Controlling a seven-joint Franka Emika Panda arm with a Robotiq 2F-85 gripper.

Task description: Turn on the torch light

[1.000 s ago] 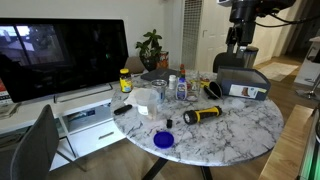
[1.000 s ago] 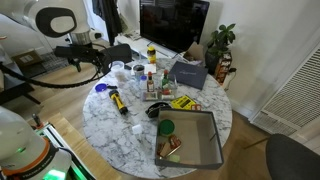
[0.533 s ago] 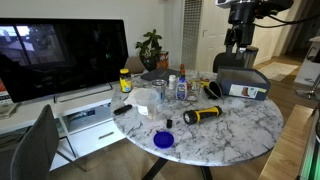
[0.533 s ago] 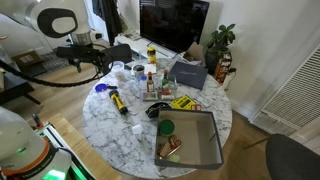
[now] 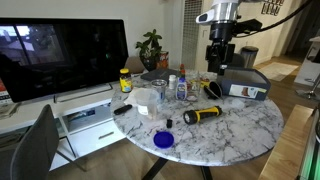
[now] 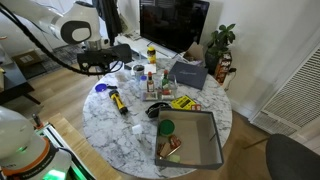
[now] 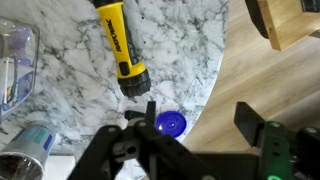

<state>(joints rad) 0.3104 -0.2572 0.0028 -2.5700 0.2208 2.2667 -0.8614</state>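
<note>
White arm (image 6: pixel 75 30), black joints, dark cables; black end effector (image 5: pixel 219 52), green marking.

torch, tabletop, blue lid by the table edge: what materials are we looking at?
Torch light: likely moulded plastic, with a smooth yellow body carrying print and a black head.
Tabletop: white with grey veining and smooth. It is marble or a marble-look surface; cannot tell which.
Blue lid: probably plastic, going by its uniform saturated colour and round moulded shape.

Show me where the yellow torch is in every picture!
In an exterior view: torch at the table's middle.
In an exterior view: torch on the table's left part.
Wrist view: torch top centre.
Shared landmark: the blue lid by its black head.
</note>
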